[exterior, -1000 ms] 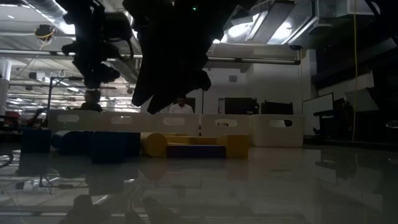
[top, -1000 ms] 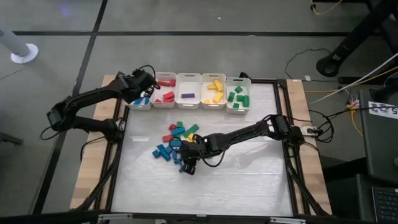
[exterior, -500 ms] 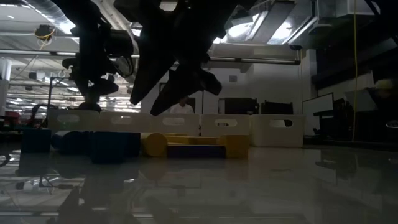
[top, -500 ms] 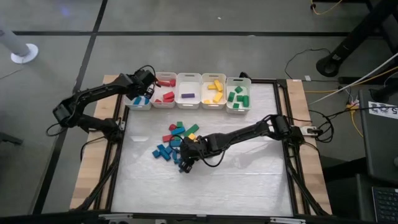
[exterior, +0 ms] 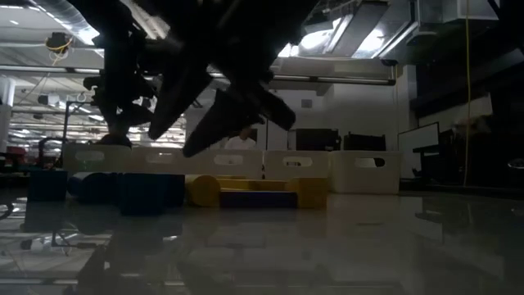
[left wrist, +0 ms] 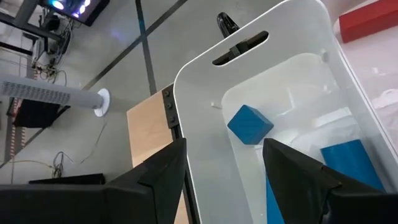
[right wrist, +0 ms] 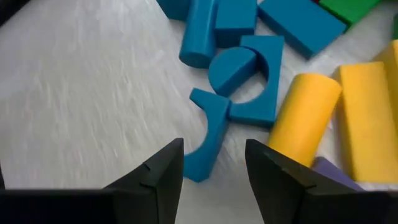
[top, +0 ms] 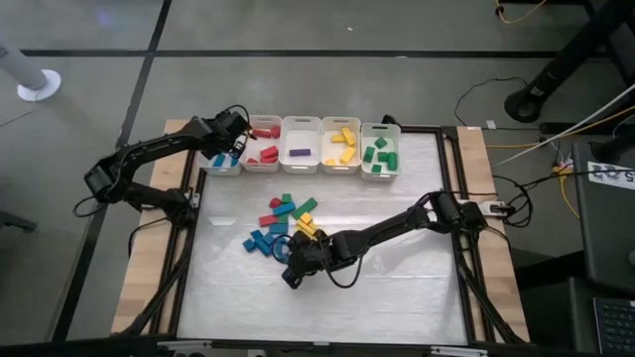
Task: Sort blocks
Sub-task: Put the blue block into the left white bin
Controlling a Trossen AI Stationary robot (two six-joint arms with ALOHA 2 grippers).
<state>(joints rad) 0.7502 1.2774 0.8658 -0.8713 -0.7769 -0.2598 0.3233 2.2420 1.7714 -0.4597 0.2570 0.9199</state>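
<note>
A pile of loose blocks [top: 282, 220], blue, red, green and yellow, lies on the white mat in the middle of the table. My right gripper [top: 295, 271] is open and empty at the pile's near edge. In the right wrist view [right wrist: 211, 163] its fingers stand on either side of a small blue arch piece [right wrist: 207, 134], which lies flat next to a blue half-round and a yellow cylinder [right wrist: 303, 118]. My left gripper [top: 228, 142] is open and empty over the leftmost bin [left wrist: 205, 74], which holds blue blocks [left wrist: 250, 124].
Five white bins stand in a row at the mat's far edge: blue [top: 223, 161], red [top: 262, 145], purple [top: 301, 144], yellow [top: 341, 145], green [top: 380, 151]. Bare mat lies near and to the right of the pile. A black frame rims the mat.
My right gripper has gone a little toward the table's near edge, from over the pile's blue blocks to its near fringe. My left gripper has sunk a little over the leftmost bin, then held still.
</note>
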